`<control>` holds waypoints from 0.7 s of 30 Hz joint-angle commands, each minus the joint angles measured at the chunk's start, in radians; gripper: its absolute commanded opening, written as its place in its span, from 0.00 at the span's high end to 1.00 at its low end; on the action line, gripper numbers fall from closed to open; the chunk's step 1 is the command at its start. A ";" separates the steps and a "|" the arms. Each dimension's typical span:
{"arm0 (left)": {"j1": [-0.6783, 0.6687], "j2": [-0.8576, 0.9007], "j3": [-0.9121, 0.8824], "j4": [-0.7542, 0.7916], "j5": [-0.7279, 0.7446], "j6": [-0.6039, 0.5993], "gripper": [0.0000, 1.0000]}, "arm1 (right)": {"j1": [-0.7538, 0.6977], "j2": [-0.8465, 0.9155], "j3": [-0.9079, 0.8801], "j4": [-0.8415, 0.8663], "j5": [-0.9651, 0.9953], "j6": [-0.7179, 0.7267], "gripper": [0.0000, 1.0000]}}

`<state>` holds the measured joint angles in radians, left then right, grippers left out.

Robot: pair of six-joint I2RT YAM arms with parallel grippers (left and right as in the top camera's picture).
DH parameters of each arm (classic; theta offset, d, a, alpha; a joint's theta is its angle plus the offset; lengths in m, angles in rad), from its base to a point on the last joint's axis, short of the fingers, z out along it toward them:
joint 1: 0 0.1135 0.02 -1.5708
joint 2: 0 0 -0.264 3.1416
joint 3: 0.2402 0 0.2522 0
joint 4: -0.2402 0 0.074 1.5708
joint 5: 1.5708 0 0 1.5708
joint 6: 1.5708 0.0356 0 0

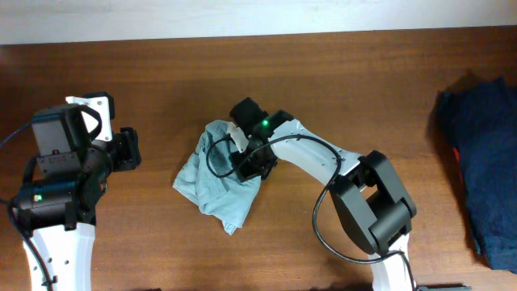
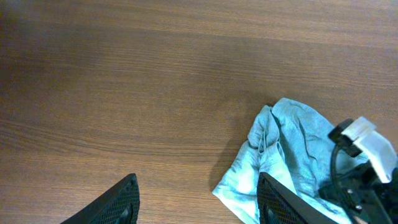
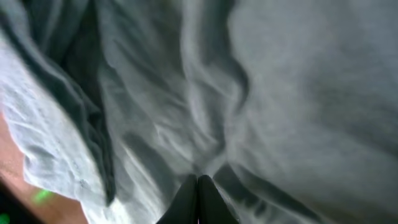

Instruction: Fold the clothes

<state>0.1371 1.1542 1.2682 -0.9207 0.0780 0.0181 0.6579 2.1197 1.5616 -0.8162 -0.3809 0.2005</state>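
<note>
The clothes point(image 1: 212, 184), a pale grey-blue T-shirt, lie crumpled in a heap at the middle of the brown table point(image 1: 161, 65). My right gripper point(image 1: 246, 166) presses down on the heap's right side. In the right wrist view its fingers point(image 3: 199, 179) are shut tip to tip, and creases of the shirt point(image 3: 280, 93) run together at the tips. My left gripper point(image 1: 129, 149) hovers to the left of the heap, apart from it. In the left wrist view it point(image 2: 197, 183) stands open over bare wood, with the shirt point(image 2: 292, 143) just past its right finger point(image 2: 268, 193).
A dark navy garment point(image 1: 481, 162) with a red patch lies at the table's right edge. The right arm point(image 1: 355, 174) stretches from the front across to the heap. Bare wood lies between my left gripper and the shirt.
</note>
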 commanded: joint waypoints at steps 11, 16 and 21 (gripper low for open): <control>0.003 -0.002 0.016 0.003 0.007 0.012 0.40 | 0.128 0.035 0.052 0.352 -0.218 -0.081 0.96; 0.003 -0.002 0.016 -0.002 0.008 0.012 0.40 | 0.064 0.033 0.119 0.402 -0.235 -0.016 0.96; -0.003 0.006 0.014 -0.031 0.195 0.084 0.37 | -0.116 0.024 0.333 -0.068 -0.155 -0.021 0.96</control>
<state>0.1371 1.1538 1.2682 -0.9443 0.0944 0.0185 0.6228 2.1551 1.7863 -0.7521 -0.5777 0.1867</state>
